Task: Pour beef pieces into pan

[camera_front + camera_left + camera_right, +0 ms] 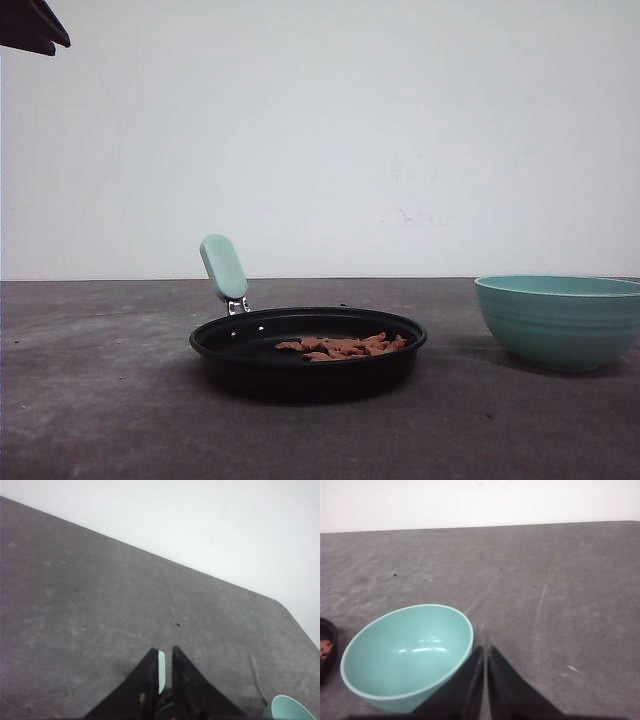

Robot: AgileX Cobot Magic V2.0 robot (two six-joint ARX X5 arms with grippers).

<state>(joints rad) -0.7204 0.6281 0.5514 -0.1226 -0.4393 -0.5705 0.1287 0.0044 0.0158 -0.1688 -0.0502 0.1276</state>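
The right gripper is hovering with fingers pressed together just beside the empty teal bowl; the beef pieces are lying in the black pan, leftward of it, nothing left to pour

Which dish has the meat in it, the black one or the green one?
The black pan with the mint handle holds the beef pieces. The green bowl to its right sits empty.

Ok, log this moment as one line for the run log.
beef pieces: in pan | bowl: empty, upright, right of pan | left gripper: nearly closed, nothing held | right gripper: shut, empty
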